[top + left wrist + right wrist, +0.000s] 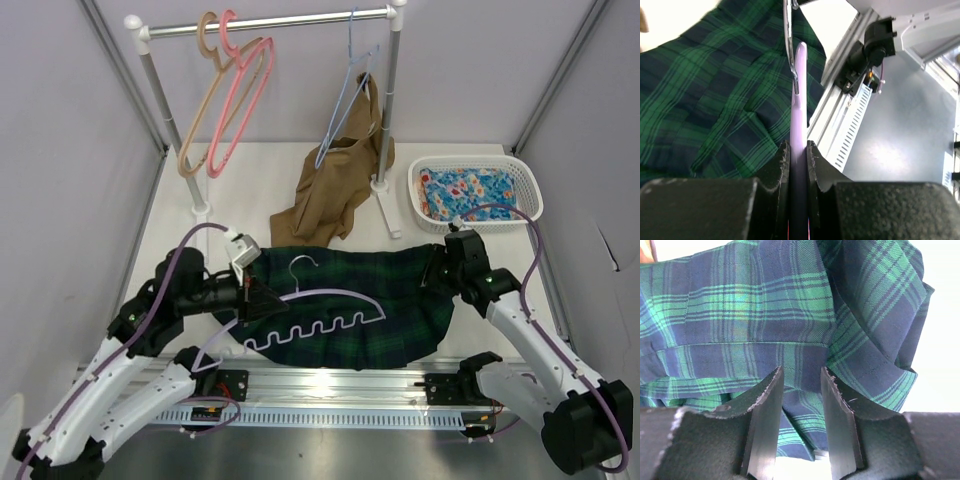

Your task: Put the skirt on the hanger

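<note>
A lab booth: plain panel walls [70, 120], aluminium mounting rail [330, 382], clothes rack [270, 22].

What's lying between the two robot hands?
The plaid skirt, with the lavender hanger on it, fills the stretch from left gripper to right gripper, seen in the top view.

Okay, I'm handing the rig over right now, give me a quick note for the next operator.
Left gripper: shut on the hanger, just left of its hook.
Right gripper: jaws partly apart around a fold at the right edge of the skirt; grip unclear.
Hanger sits over the skirt, which lies on the table.
Done: hanger in hand. Left: skirt onto hanger.
</note>
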Robot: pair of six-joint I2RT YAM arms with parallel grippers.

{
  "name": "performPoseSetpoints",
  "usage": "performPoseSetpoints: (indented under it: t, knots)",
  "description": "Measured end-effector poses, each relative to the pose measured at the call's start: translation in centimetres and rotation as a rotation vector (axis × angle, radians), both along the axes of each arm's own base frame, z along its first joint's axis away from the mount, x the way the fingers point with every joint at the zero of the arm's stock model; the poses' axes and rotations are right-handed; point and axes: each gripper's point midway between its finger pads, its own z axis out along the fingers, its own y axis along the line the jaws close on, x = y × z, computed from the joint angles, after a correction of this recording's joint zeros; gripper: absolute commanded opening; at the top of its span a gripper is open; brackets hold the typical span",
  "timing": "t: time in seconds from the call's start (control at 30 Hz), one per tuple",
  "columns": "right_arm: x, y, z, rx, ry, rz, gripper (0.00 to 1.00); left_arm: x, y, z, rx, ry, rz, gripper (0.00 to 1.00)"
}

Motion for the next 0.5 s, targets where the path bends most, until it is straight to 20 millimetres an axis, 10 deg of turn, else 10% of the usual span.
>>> performPoseSetpoints:
  t: [0.5]
  knots:
    - [-0.3, -0.4, 1.1, 0.006, -0.045, -0.047, 0.43, 3.8, -4.1, -2.9, 0.089, -0.038, 0.05, 0.0]
